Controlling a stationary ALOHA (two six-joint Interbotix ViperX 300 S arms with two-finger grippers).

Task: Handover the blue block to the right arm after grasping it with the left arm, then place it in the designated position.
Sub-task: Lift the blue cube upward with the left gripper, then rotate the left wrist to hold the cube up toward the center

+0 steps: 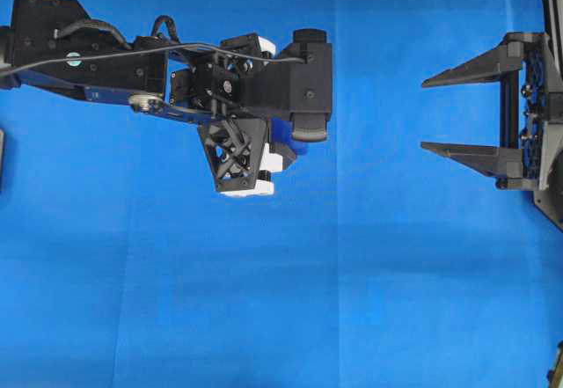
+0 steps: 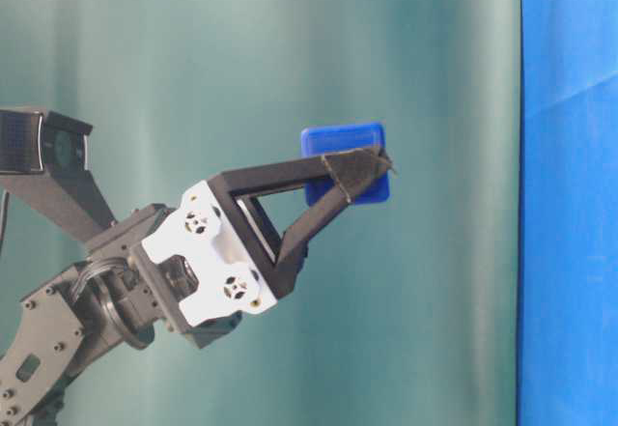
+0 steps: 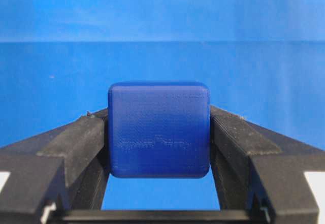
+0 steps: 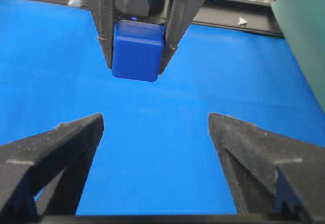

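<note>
Closest to us in the left wrist view sits the blue block (image 3: pixel 159 129), pinched between the two black fingers (image 3: pixel 76 142) of the left claw (image 3: pixel 159 148), one finger pressed flat to each side face. We read that claw as closed on the block and carrying it clear of the blue cloth (image 1: pixel 290 300); from table level the block (image 2: pixel 340 146) sits out at the fingertips, with the left claw (image 2: pixel 362 177) angled downward.

Well apart from it, the right claw (image 1: pixel 431 113) stands spread wide and empty, its tips aimed toward the left one. In its own wrist view the block (image 4: pixel 137 57) hangs ahead of and above the gap between its open fingers (image 4: pixel 56 153).

As we judge it, the pick-up is done. Left to do: bring the two claws together, let the right one close on the block, release with the left, then set it down. We see no marked spot on the cloth.

Being a cube, the block has no real long axis. Its faintly printed face looks back toward the left wrist, and its free faces are open to the right claw.
</note>
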